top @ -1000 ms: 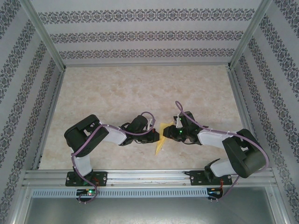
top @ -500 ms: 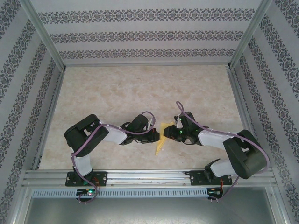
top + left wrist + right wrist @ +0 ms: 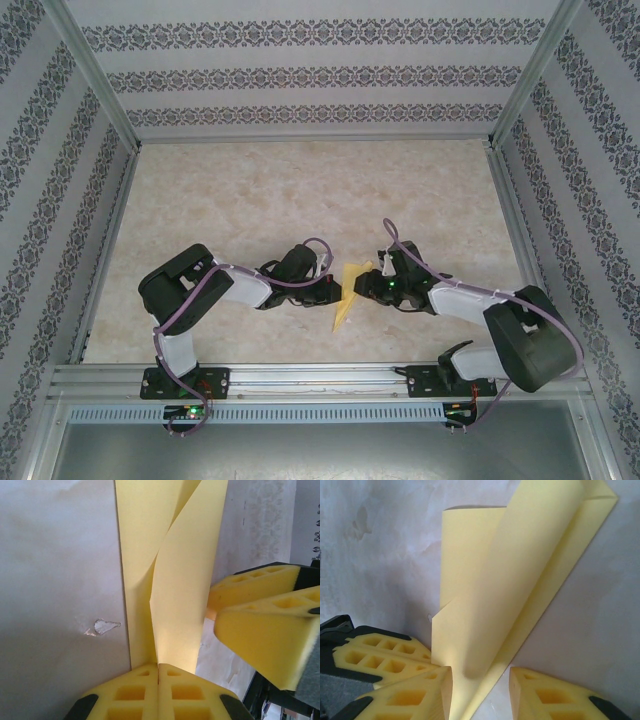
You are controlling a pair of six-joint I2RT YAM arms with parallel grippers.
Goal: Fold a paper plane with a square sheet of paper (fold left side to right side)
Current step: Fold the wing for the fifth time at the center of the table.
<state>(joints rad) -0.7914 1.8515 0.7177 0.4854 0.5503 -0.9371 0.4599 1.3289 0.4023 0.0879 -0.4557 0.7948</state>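
Observation:
The square sheet of paper (image 3: 346, 297) is pale yellow, folded into a narrow pointed shape, and lies on the table between the two grippers. In the left wrist view my left gripper (image 3: 158, 667) is shut on the near edge of the paper (image 3: 180, 580), which stands up as two leaves meeting at a crease. My right gripper (image 3: 479, 680) is open, its fingers astride the pointed end of the paper (image 3: 520, 580), where one flap curls upward. The right gripper's yellow fingers (image 3: 260, 625) hover just right of the sheet. The left gripper's fingers (image 3: 385, 655) sit close on the other side.
The marbled tabletop (image 3: 300, 190) is fenced by patterned walls (image 3: 310, 80) at the back and sides. An aluminium rail (image 3: 320, 378) runs along the near edge by the arm bases. A small scuff mark (image 3: 105, 626) lies on the table left of the paper.
The right arm has shifted a little to the right and its jaws have narrowed slightly. The left arm and the paper have stayed put.

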